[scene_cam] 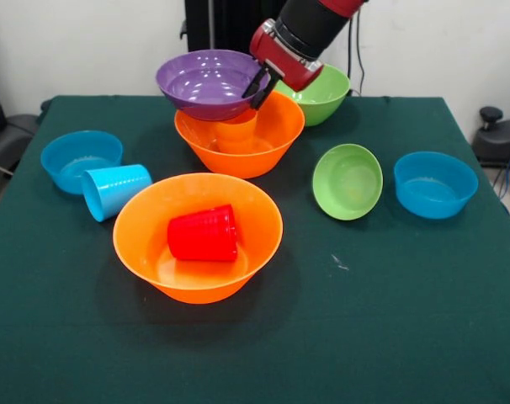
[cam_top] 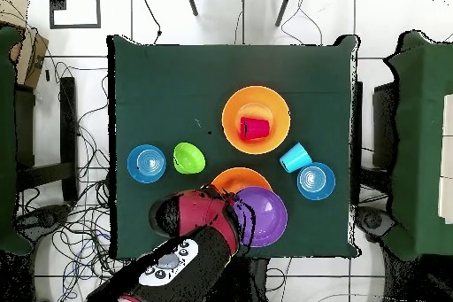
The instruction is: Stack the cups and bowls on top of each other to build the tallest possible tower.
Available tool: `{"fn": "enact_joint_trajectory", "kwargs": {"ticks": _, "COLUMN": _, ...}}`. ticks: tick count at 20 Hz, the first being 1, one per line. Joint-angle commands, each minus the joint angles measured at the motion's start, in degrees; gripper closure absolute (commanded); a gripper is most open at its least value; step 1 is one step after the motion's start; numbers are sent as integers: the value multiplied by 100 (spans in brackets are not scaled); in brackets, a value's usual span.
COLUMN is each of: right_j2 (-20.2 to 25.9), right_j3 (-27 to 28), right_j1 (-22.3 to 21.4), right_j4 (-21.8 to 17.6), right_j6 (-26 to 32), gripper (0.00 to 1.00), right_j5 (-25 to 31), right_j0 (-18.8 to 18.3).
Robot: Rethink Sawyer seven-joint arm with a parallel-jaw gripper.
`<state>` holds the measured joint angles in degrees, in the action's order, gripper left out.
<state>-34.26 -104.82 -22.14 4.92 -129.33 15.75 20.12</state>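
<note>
The purple bowl (scene_cam: 211, 82) is gripped at its rim by the gripper (scene_cam: 261, 87), set on the orange cup (scene_cam: 236, 133); red cup (scene_cam: 204, 233) and others are left unstacked.

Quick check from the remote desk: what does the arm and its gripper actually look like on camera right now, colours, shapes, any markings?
The arm is a thick round black limb with glossy red shells. Its wrist ends in a boxy red block with a grey face, from which the gripper extends as thin dark fingers. From overhead, the arm shows a pale grey panel with round buttons. No loose cables are visible on it.
</note>
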Motion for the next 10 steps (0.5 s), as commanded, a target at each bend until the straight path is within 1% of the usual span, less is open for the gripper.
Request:
{"fn": "enact_joint_trajectory", "kwargs": {"ticks": 1, "right_j2": 705, "right_j3": -26, "right_j1": -6, "right_j4": 305, "right_j6": -1067, "gripper": 100, "right_j5": -316, "right_j0": 127}}
{"fn": "enact_joint_trajectory", "kwargs": {"ticks": 10, "right_j2": 721, "right_j3": -89, "right_j1": -26, "right_j4": 394, "right_j6": -1067, "gripper": 100, "right_j5": -316, "right_j0": 173}}
